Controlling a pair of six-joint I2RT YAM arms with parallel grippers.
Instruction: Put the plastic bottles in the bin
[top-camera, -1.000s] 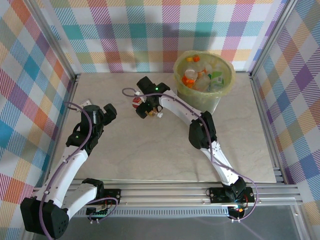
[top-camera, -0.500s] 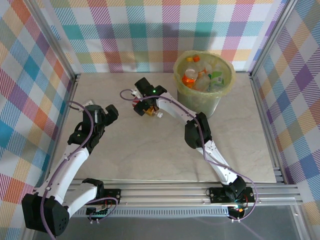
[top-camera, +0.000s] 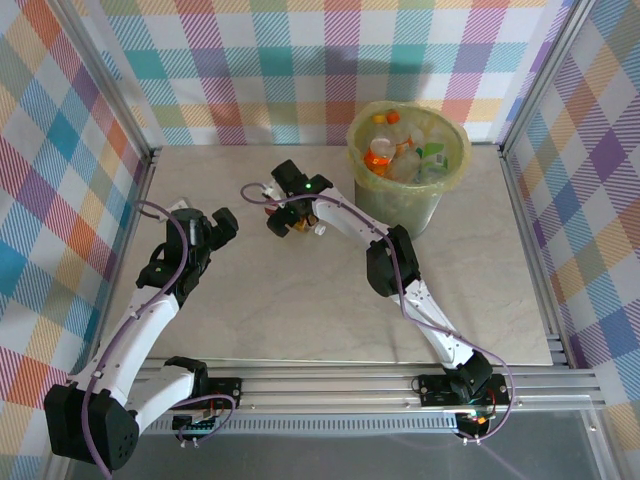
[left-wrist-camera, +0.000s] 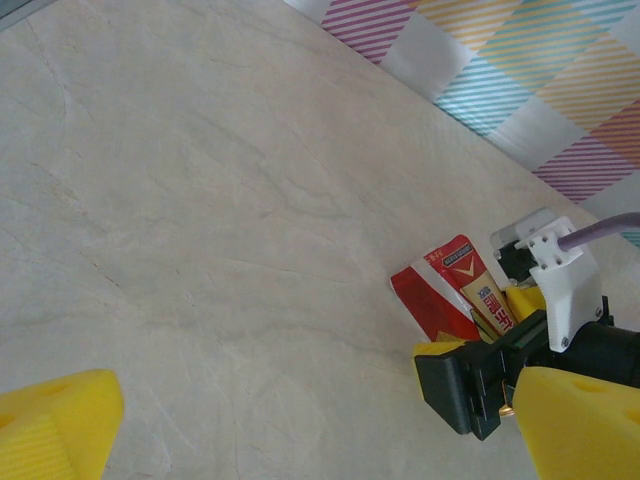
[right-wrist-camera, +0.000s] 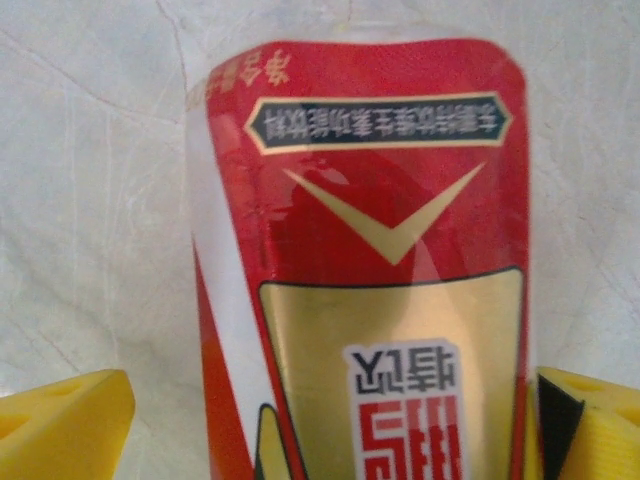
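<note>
A crushed plastic bottle with a red and gold label (right-wrist-camera: 380, 200) lies on the pale table, left of the bin (top-camera: 425, 203). My right gripper (right-wrist-camera: 325, 420) is down over it, one yellow finger on each side. The right finger (right-wrist-camera: 590, 425) sits against the label, while bare table shows between the left finger (right-wrist-camera: 60, 425) and the bottle. In the left wrist view the same bottle (left-wrist-camera: 440, 300) pokes out from under the right gripper (left-wrist-camera: 520, 350). My left gripper (left-wrist-camera: 320, 430) hangs open over bare table, left of the bottle. Several bottles (top-camera: 385, 150) lie in the bin.
The bin, lined with a yellowish bag, stands at the back right by the checked wall. Metal frame rails (top-camera: 530, 230) border the table on both sides. A white connector and cable (left-wrist-camera: 545, 250) stick out of the right wrist.
The right gripper has moved a little left and down over the bottle, hiding most of it from above, and its jaws have narrowed slightly. The left arm has barely shifted.
</note>
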